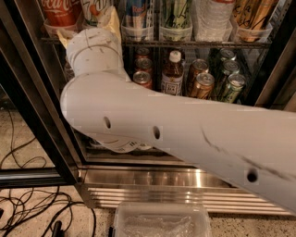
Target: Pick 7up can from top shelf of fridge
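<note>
The gripper [105, 22] is reaching in at the left end of the top shelf [199, 44] of the fridge [152, 178]. It is showing only as tan edges poking out past the round white wrist, right against the 7up can [95, 7]. Whether it is standing wide, narrow or closing on the can I cannot tell, since the wrist is covering it. The can is sitting in the second spot from the left, just beside the red cola can [58, 11], and its top is being cut off by the upper edge of the view. The drinks along this shelf are standing in clear plastic cups [175, 33], which seem to be keeping them apart in a neat front row, probably leaving room to come in at either side of one can. The arm [185, 134] is sweeping in from the lower right and bending sharply upward, most likely so that the gripper is meeting the can from the front without brushing the neighbouring drinks. That same arm is blocking a great deal: the lower part of the can and its cup, most of the lower racks, and the bottoms of a brown bottle [173, 74] and some cans [201, 85] behind it. I cannot tell whether the can is resting in its cup or lifting clear. At the bottom, a clear plastic box [162, 222] is running out of view, with cables [23, 203] lying on the floor to the left.
</note>
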{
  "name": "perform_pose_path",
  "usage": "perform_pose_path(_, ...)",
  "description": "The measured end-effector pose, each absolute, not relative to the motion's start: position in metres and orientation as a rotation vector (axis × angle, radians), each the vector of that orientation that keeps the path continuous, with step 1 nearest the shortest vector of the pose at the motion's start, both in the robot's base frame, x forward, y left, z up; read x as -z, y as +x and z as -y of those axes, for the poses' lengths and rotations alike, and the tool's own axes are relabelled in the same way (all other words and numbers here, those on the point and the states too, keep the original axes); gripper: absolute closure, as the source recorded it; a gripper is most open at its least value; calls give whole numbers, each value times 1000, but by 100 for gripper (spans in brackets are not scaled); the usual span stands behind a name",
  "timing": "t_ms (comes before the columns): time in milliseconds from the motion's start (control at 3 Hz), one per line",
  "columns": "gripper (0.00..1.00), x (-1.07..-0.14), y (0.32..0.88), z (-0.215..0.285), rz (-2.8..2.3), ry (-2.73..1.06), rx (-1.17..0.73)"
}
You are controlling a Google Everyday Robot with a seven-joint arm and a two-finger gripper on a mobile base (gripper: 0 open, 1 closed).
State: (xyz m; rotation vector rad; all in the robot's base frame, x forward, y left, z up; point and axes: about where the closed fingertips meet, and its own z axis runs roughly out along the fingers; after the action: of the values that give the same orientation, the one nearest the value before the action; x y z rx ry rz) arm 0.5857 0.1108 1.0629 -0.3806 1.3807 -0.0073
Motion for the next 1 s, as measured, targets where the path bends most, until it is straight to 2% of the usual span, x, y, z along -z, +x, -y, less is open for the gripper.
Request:
perform_pose_path(333, 34, -1056, 599, -115, -1393, -347, 15)
perform_pose_path(1000, 33, -1055, 620, -115, -1384, -303, 59)
